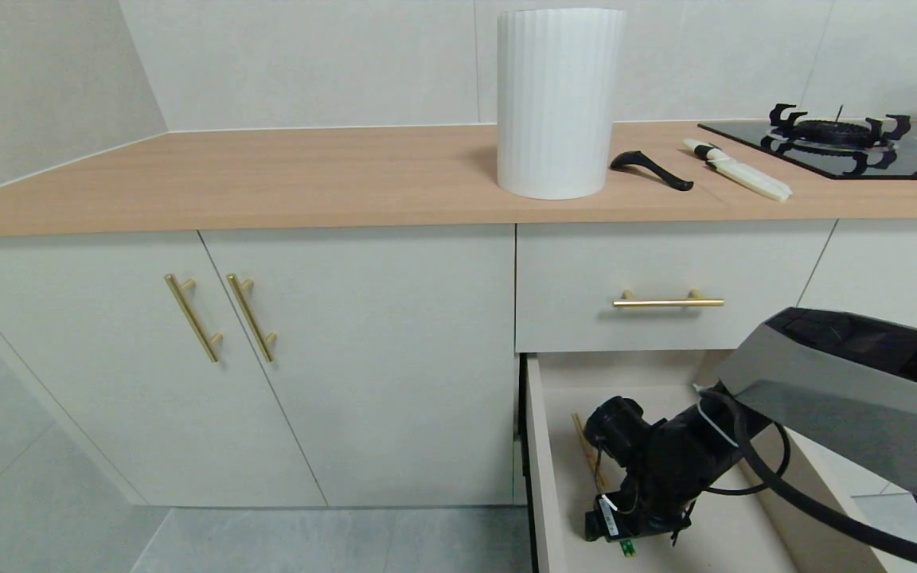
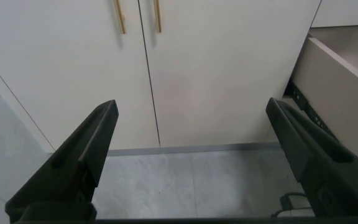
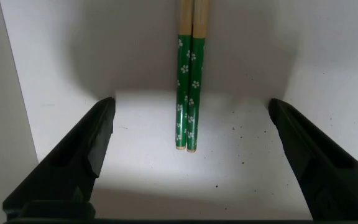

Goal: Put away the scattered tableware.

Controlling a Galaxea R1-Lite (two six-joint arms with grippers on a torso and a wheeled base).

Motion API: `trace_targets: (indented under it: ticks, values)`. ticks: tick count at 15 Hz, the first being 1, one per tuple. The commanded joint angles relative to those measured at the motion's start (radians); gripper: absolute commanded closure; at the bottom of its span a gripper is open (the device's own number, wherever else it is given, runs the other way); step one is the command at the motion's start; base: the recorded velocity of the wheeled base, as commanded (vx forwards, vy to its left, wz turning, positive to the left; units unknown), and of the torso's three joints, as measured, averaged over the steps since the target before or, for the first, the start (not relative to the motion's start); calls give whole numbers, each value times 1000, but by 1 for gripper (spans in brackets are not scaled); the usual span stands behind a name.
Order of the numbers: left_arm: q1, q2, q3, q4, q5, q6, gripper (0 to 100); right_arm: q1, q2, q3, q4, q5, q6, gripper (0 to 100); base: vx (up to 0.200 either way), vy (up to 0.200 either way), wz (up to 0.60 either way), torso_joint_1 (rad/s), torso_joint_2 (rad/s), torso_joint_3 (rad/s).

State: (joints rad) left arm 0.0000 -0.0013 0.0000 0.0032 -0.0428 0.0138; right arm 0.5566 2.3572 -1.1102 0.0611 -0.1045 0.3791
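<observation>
Lying flat on the pale floor of the open drawer (image 1: 544,454), the chopsticks (image 3: 188,81) are shown by the right wrist view as a touching pair with green flowered ends. From the head they are made out as a thin tan strip by the drawer's left wall, beside the right arm's wrist. The green ends are centred between the jaws of the right gripper (image 3: 190,107), which are spread wide and touch neither stick. The left gripper (image 2: 191,106) is spread wide too, holding nothing, low before the cabinet doors (image 2: 216,68). On the counter (image 1: 307,179), a black utensil (image 1: 649,169) and a white utensil (image 1: 737,169) lie beside a white canister (image 1: 558,103).
</observation>
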Motion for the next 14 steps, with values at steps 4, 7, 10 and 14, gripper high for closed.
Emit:
trace_targets:
  ticks: [4, 7, 10, 14]
  values:
    - [0, 1, 0, 0, 0, 0, 0, -4, -283, 27, 69, 3, 12, 0, 0, 0, 0, 0, 0, 0]
    - [0, 1, 0, 0, 0, 0, 0, -17, -520, 69, 109, 8, 3, 0, 0, 0, 0, 0, 0, 0]
    - [0, 1, 0, 0, 1, 0, 0, -18, -696, 81, 114, 0, -29, 0, 0, 0, 0, 0, 0, 0]
    - [0, 1, 0, 0, 0, 0, 0, -40, -796, 79, 111, -9, -57, 0, 0, 0, 0, 0, 0, 0]
